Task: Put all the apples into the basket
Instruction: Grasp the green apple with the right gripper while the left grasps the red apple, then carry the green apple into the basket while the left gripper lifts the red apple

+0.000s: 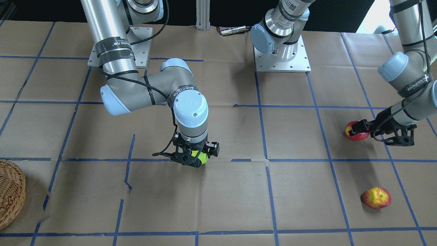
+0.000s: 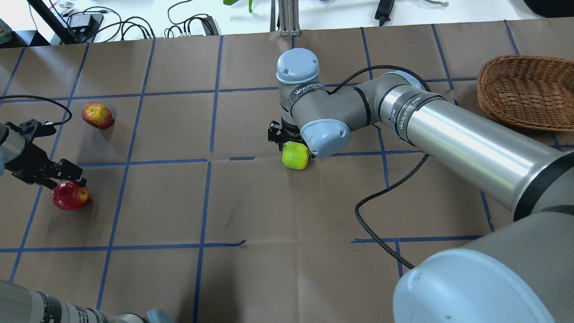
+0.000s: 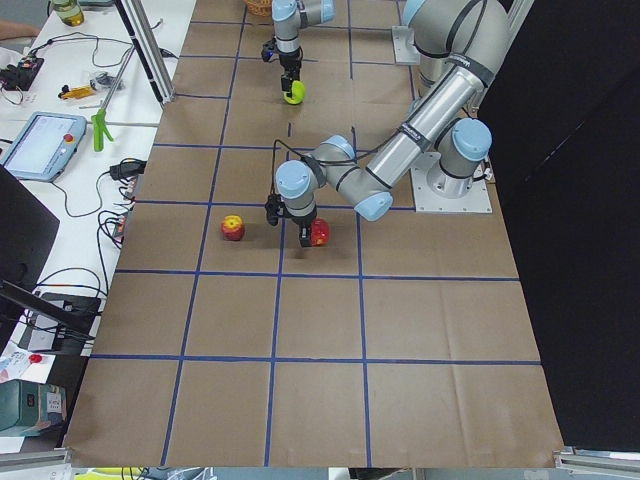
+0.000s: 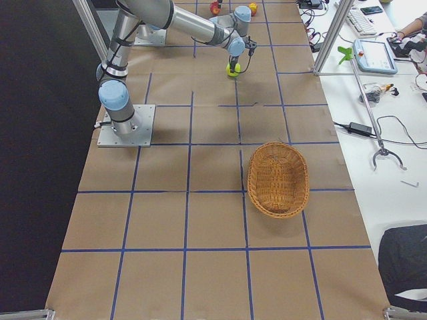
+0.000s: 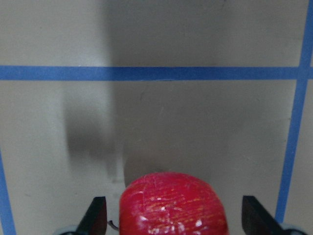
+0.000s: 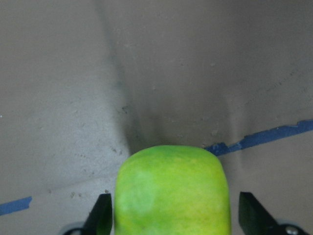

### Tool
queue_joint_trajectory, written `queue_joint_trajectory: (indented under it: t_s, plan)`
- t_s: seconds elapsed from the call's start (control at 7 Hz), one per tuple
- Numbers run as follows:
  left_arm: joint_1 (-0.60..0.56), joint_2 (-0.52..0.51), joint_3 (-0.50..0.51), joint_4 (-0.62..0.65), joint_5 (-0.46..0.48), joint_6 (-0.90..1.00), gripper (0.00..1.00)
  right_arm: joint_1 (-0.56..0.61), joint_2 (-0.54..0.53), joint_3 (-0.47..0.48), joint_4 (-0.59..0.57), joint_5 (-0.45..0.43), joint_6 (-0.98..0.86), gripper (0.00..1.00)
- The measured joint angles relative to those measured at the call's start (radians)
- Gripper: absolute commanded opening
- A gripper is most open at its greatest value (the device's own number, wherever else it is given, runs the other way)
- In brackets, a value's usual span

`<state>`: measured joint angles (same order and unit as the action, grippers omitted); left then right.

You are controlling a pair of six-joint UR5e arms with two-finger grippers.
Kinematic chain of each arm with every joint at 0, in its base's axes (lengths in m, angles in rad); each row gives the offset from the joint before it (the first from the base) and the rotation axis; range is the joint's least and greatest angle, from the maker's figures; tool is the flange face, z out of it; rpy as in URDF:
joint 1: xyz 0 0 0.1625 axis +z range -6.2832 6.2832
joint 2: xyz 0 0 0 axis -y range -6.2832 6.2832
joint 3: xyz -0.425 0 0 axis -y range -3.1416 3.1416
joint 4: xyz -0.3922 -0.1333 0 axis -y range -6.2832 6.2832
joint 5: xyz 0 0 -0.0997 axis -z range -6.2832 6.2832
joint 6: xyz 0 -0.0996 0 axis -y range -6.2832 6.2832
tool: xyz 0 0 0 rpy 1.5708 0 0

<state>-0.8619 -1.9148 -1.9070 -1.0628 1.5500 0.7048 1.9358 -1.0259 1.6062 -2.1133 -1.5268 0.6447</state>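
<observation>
The bright green apple (image 2: 295, 155) rests on the paper near the table's middle. My right gripper (image 1: 194, 156) hangs straight down over it. In the right wrist view the green apple (image 6: 172, 191) sits between the open fingers (image 6: 101, 215) with small gaps either side. The glossy red apple (image 2: 69, 197) lies far left. My left gripper (image 2: 67, 180) is down over it, and its open fingers (image 5: 96, 215) stand either side of the red apple (image 5: 173, 203) without touching. The red-and-yellow apple (image 2: 97, 115) lies free beyond it. The wicker basket (image 2: 524, 92) stands empty at far right.
Brown paper with a blue tape grid covers the table (image 2: 251, 211). The two arm bases (image 1: 282, 58) are bolted on at the robot's side. A black cable (image 2: 381, 197) hangs from the right arm over the table. Operator desks with gear (image 4: 373, 47) line the far edge.
</observation>
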Motion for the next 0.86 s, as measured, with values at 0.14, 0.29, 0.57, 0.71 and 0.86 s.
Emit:
queue_joint_trajectory:
  t_s: [0.14, 0.29, 0.57, 0.71, 0.86]
  plan:
    - [0.004, -0.006, -0.015, 0.003, 0.003, 0.001, 0.97, -0.001, 0.0, -0.001, -0.001, -0.001, -0.012, 0.06]
    - [0.007, -0.001, -0.039, 0.004, 0.007, 0.001, 0.94, -0.004, -0.008, -0.003, 0.001, -0.004, -0.028, 0.05]
    - [0.009, 0.012, -0.064, 0.006, 0.012, 0.003, 0.33, -0.057, -0.087, -0.005, 0.042, -0.008, -0.12, 0.04]
    - [0.009, 0.015, -0.062, 0.007, 0.026, 0.007, 0.25, -0.134, -0.143, -0.005, 0.105, -0.008, -0.22, 0.04]
    - [0.007, 0.02, -0.06, 0.007, 0.044, 0.008, 0.23, -0.223, -0.191, -0.006, 0.165, -0.009, -0.347, 0.04]
